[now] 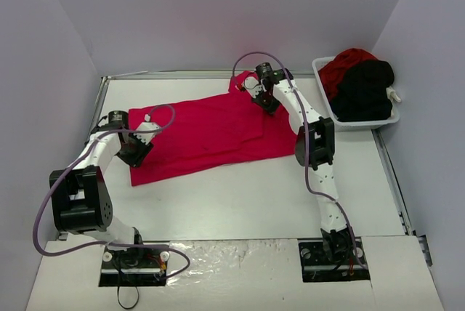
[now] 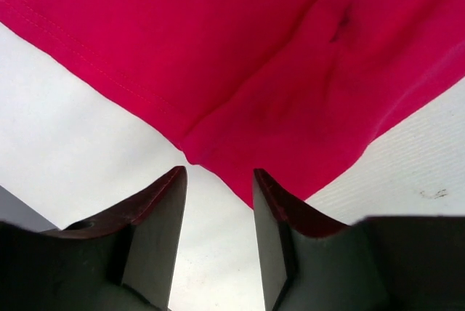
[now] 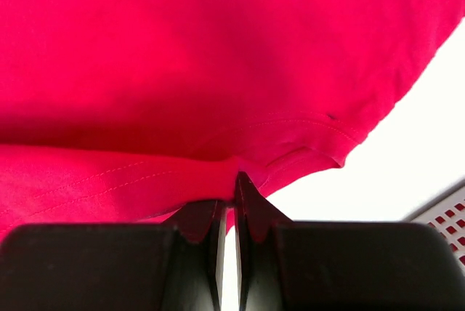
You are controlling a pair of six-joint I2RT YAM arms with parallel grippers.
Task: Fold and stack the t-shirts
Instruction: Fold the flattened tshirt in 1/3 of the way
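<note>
Red t-shirt [image 1: 211, 133] seemingly pinched by right hand [image 3: 231, 184], left hand [image 2: 218, 174] parted beside it

Your right gripper [image 3: 229, 191] has its jaws pinched shut on a fold of the red t-shirt [image 3: 189, 64]. Right of the shirt there's bare white bench [image 3: 407, 136], then a corner of the perforated basket [image 3: 447, 213].

Top view: the fingertips of the left tool [image 1: 136, 152] and the right tool [image 1: 267, 103] are hidden beneath their own bodies. The number of bundled t-shirts [image 1: 360, 82] in the basket [image 1: 363, 123] cannot be determined. Both wrist views crop the red t-shirt [image 2: 290, 71] at the picture edges. The right tool pinches cloth.
</note>
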